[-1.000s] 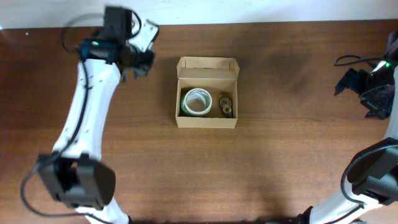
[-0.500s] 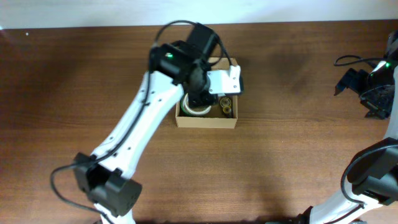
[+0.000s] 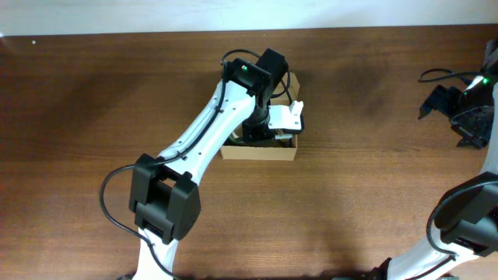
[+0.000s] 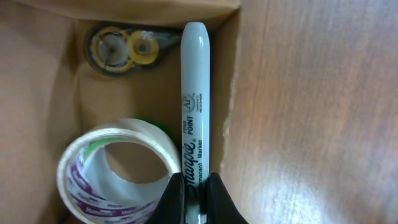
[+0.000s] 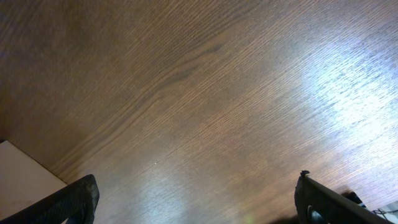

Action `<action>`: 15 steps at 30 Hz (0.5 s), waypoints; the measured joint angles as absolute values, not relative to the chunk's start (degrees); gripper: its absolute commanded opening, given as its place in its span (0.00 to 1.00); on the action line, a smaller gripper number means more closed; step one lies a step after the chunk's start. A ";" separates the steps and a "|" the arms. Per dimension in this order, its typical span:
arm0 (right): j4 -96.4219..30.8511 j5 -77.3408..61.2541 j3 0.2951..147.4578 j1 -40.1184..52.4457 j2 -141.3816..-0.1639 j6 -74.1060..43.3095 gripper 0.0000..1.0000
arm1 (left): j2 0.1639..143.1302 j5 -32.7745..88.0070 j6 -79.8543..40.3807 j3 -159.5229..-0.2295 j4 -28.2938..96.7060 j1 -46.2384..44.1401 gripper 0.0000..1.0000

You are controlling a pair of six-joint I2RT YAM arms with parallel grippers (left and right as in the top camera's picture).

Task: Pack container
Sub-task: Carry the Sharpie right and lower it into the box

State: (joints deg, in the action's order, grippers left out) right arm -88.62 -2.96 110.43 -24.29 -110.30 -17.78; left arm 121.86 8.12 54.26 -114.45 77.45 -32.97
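The container is a small tan cardboard box (image 3: 257,153) at the table's middle, lid flap open at its far side. My left gripper (image 4: 194,190) is shut on a grey Sharpie marker (image 4: 194,99) and holds it over the box's inside, along one wall. In the box lie a roll of clear tape with purple print (image 4: 115,171) and a small correction-tape dispenser with yellow wheels (image 4: 124,50). In the overhead view the left arm (image 3: 268,117) covers most of the box. My right gripper (image 3: 467,109) is open and empty at the far right edge.
Brown wooden table (image 3: 373,187) all round the box. A black cable (image 3: 440,75) lies at the right near the right arm. The right wrist view shows only bare wood (image 5: 199,93) between its two fingers.
The left arm has swung from the far left of the table over to the box, carrying the marker, and now hangs lower over the box's inside. The right arm has not moved.
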 measured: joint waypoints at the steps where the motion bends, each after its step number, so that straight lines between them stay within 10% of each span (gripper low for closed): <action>1: -88.62 -2.96 110.43 -24.29 -110.30 -17.76 0.99 | 121.89 8.12 54.26 -114.43 76.95 -32.86 0.02; 15: -88.62 -2.96 110.43 -24.29 -110.30 -17.76 0.99 | 122.17 7.92 54.28 -108.09 71.33 -30.20 0.02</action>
State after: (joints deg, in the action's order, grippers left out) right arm -88.62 -2.96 110.43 -24.29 -110.30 -17.76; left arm 122.17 7.92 54.28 -108.09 71.33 -30.20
